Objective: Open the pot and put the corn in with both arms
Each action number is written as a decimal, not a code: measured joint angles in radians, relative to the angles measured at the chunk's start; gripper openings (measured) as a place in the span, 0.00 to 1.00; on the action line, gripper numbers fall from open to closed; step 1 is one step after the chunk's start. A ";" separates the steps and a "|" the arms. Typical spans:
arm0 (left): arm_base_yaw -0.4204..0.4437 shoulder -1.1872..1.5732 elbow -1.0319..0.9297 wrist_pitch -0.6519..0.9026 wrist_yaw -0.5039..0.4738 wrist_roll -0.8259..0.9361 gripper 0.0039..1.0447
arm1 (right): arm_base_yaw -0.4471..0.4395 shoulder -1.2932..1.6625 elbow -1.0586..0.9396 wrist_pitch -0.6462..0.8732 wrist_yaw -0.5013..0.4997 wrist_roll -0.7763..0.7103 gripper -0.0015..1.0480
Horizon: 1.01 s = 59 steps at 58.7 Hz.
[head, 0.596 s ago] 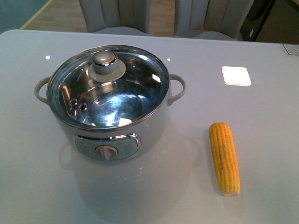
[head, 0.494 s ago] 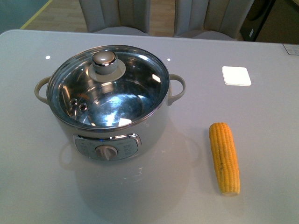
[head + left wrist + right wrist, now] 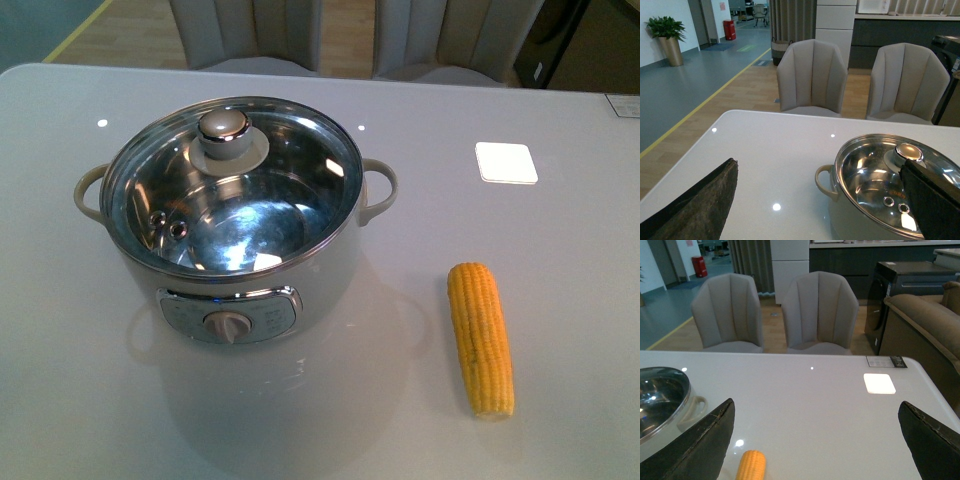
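Pot [image 3: 240, 270]: lidded, left of centre, suiting left-side opening.
Corn [image 3: 481, 338]: lying flat, right of pot, apart, suiting right-side pickup.
Left gripper [image 3: 818, 165]: spread, empty, facing pot.
Right gripper [image 3: 816, 405]: spread, empty, near corn.

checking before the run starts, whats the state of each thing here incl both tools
pot: closed, upright on the table
glass lid: seated on the pot, not lifted
corn: lying flat on the table beside the pot, not held
left tool: open, empty, near the pot
right tool: open, empty, near the corn
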 joint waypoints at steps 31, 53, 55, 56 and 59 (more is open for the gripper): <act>-0.033 0.608 0.168 0.254 0.040 -0.219 0.94 | 0.000 0.000 0.000 0.000 0.000 0.000 0.92; -0.087 1.346 0.366 0.727 0.189 -0.005 0.94 | 0.000 0.000 0.000 0.000 0.000 0.000 0.92; -0.087 1.393 0.392 0.737 0.200 0.003 0.94 | 0.000 0.000 0.000 0.000 0.000 0.000 0.92; -0.088 1.404 0.398 0.740 0.203 0.005 0.94 | 0.000 0.000 0.000 0.000 0.000 0.000 0.92; -0.092 1.454 0.430 0.755 0.209 0.013 0.94 | 0.000 0.000 0.000 0.000 0.000 0.000 0.92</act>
